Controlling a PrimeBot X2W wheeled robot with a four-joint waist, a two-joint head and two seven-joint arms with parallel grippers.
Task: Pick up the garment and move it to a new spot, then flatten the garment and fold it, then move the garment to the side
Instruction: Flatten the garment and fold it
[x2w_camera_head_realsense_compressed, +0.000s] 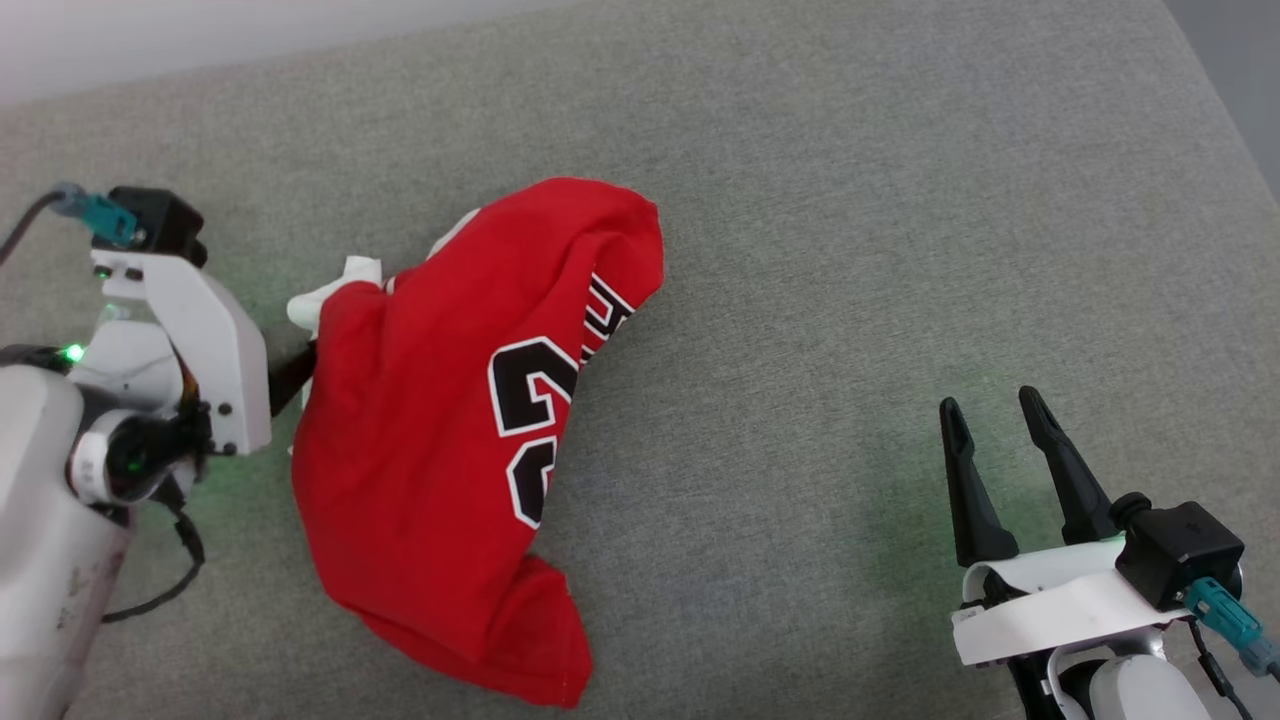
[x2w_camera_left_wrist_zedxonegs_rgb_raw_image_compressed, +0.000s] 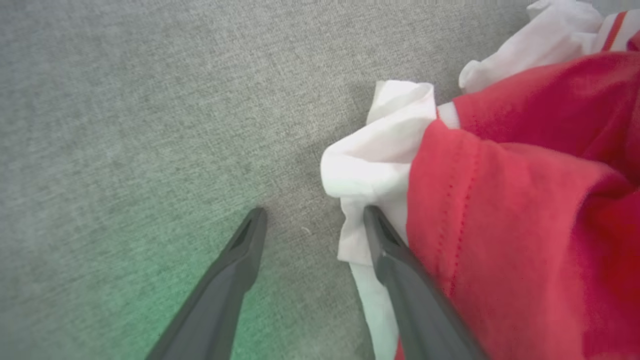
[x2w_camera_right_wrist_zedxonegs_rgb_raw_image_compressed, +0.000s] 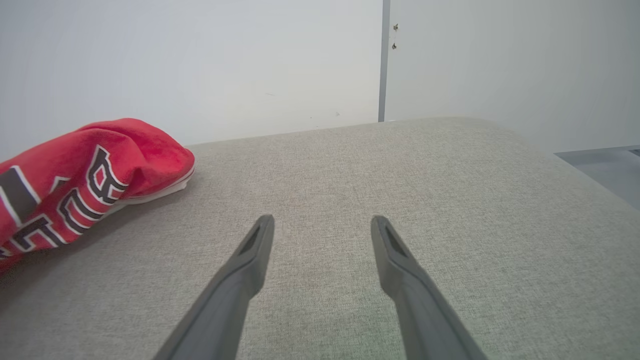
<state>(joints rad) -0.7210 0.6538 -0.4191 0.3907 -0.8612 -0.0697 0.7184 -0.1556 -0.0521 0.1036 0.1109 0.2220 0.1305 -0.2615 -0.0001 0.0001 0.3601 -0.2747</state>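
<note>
Upholstery, grey and coarsely woven, spreads wide under both arms, and a pale wall rises beyond its far edge. On it the garment lies crumpled in a soft hump: red jersey knit with black, white-outlined lettering bent over the folds and a white sleeve bunched at one end.

The left arm comes in from the side, its white wrist turned so the fingers point across at the cloth. The left gripper stands spread wide and holds nothing. One dark tapered finger presses against the white sleeve edge, the other is over bare upholstery.

The right gripper points forward, low over the upholstery, its fingers parted and empty. The garment lies well off to its left.
</note>
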